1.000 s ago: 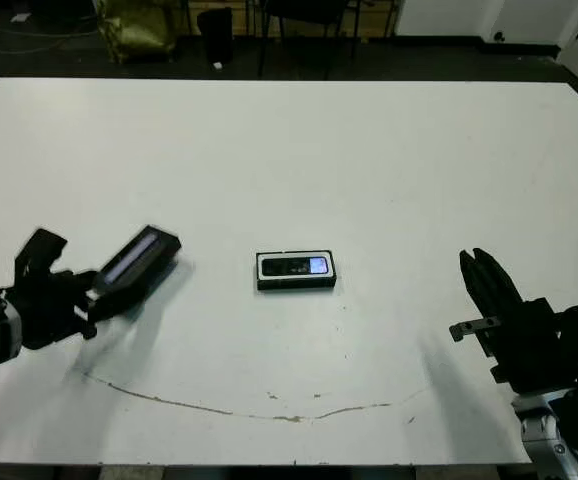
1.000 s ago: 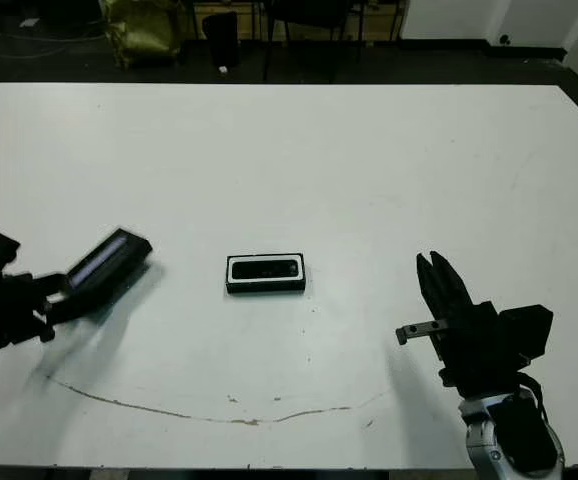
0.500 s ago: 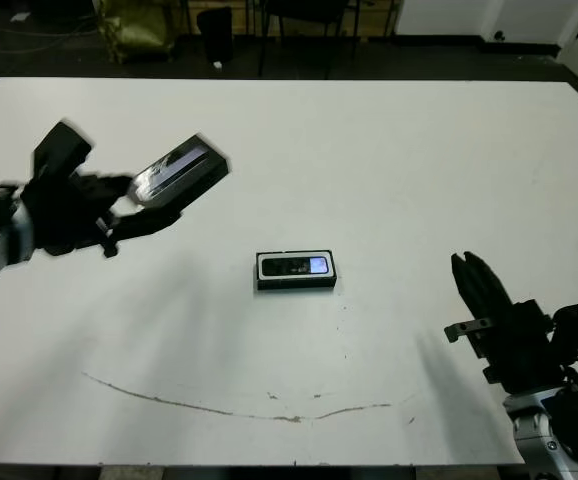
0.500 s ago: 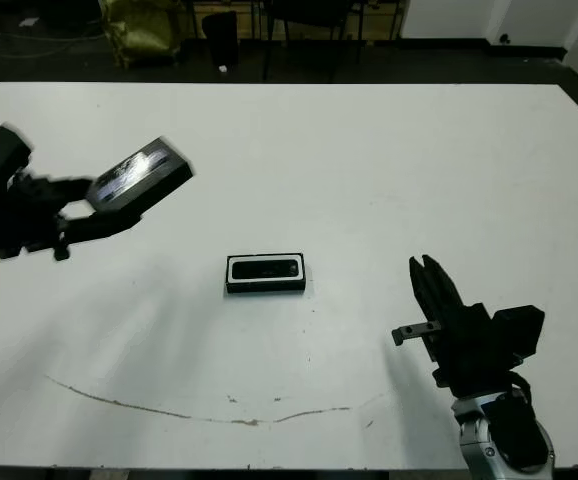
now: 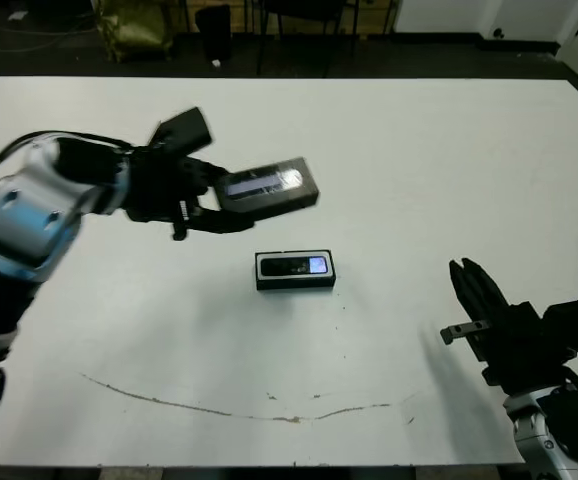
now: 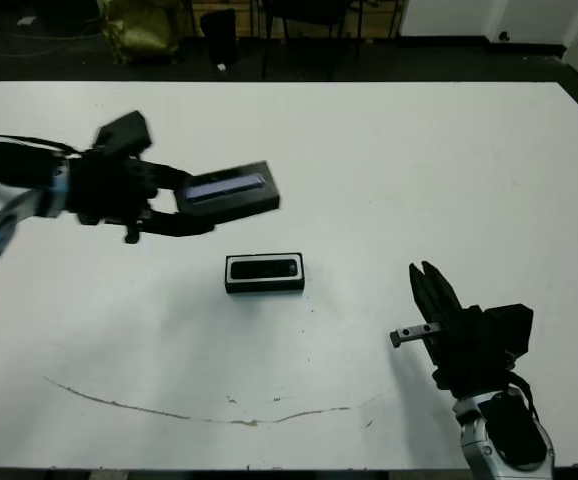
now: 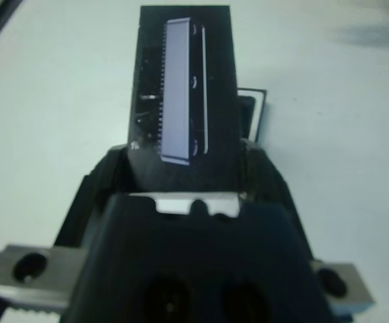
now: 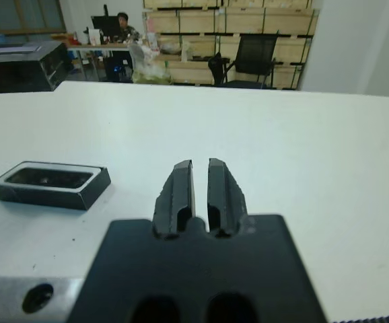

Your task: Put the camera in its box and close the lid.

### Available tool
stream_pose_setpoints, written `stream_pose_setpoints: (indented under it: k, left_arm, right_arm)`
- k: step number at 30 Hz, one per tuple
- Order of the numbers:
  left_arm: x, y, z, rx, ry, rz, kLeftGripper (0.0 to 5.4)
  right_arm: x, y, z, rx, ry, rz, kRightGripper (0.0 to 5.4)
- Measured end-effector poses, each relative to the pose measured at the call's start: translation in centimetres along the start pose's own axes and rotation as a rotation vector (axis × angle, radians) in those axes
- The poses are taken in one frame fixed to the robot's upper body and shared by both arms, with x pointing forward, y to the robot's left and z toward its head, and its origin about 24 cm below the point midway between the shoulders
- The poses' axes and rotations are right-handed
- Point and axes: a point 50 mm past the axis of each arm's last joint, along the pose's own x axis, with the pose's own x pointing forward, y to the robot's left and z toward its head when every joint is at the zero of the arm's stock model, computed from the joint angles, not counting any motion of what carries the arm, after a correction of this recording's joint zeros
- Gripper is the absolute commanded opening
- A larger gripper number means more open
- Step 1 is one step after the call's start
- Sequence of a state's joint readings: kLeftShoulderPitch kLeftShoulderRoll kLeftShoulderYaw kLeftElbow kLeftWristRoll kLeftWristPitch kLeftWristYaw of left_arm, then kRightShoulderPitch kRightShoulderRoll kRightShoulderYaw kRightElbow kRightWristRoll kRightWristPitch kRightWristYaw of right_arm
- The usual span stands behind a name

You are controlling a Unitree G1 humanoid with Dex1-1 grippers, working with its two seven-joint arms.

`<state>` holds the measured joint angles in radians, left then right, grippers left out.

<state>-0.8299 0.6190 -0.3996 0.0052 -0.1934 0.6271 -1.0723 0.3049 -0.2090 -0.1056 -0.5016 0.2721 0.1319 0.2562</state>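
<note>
The box [image 5: 262, 271], a shallow black tray with a white lining, lies at the table's middle. Inside it sits the camera [image 5: 297, 266], slim and black, its bluish screen at the right end. My left gripper [image 5: 212, 203] is shut on the lid [image 5: 267, 186], a flat black cover with a shiny strip. It holds the lid in the air, just behind and left of the box. In the left wrist view the lid [image 7: 184, 94] sticks out past the fingers, with the box partly hidden behind it. My right gripper [image 5: 472, 289] is shut and holds nothing, right of the box [image 8: 50, 183].
A thin brown line [image 5: 269, 410] runs across the table near its front edge. Beyond the far edge are chairs and a yellow bag [image 5: 134, 25]. A person [image 8: 122, 23] sits far back in the right wrist view.
My left arm has carried the lid up from the table's left side and to the right, until it is close behind the box. The right gripper has barely moved.
</note>
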Motion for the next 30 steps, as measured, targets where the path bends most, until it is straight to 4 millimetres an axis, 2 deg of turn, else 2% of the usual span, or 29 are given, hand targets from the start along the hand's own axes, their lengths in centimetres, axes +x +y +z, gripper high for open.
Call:
stream_pose_setpoints:
  k: [8, 14, 23, 30]
  left_arm:
    - [1.7, 0.0, 0.7, 0.029, -0.006, -0.057, 2.34]
    - [2.5, 0.0, 0.5, 0.030, 0.010, -0.097, 2.34]
    - [3.1, 0.3, 0.6, 0.019, 0.037, -0.182, 2.34]
    - [4.1, -0.2, 0.6, 0.042, 0.099, -0.239, 2.34]
  right_arm:
    - [0.1, 0.1, -0.2, 0.017, -0.016, 0.015, 0.00]
    - [0.1, 0.3, -0.7, 0.037, -0.029, 0.010, 0.00]
    - [0.0, 0.7, 0.1, 0.015, -0.009, -0.007, 0.00]
    - [0.0, 0.7, -0.2, 0.020, -0.010, 0.008, 0.00]
